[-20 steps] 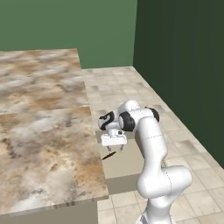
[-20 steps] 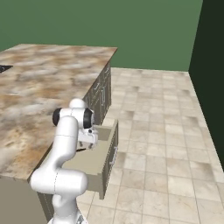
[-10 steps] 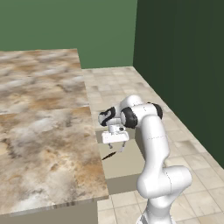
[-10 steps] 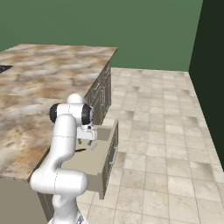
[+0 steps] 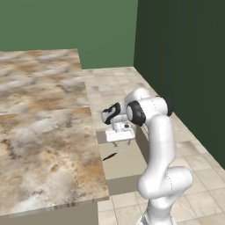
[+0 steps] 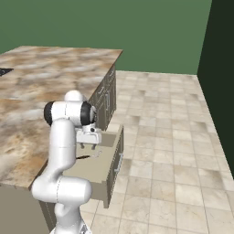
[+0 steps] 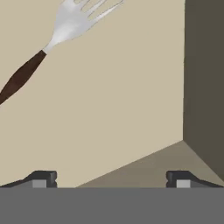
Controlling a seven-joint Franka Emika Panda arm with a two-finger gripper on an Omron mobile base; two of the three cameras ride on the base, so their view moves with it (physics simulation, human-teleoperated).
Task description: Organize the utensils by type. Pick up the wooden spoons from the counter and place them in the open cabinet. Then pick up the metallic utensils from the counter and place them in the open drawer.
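Fork (image 7: 65, 26): lies flat inside open drawer (image 5: 132, 165), dark handle slanting away from silvery tines.
Hand (image 7: 111, 179): fingers spread wide, holding nothing, poised just above the drawer beside the counter (image 5: 44, 145).

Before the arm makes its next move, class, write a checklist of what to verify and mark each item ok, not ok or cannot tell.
1. Gripper open, nothing between its fingertips: ok.
2. Fork lying flat on the floor of the open drawer: ok.
3. Fork clear of the fingertips: ok.
4. Gripper above the drawer, free to lift straight out: ok.
5. Second metallic utensil already in the drawer: cannot tell.
6. Counter free of utensils on the part that shows: ok.
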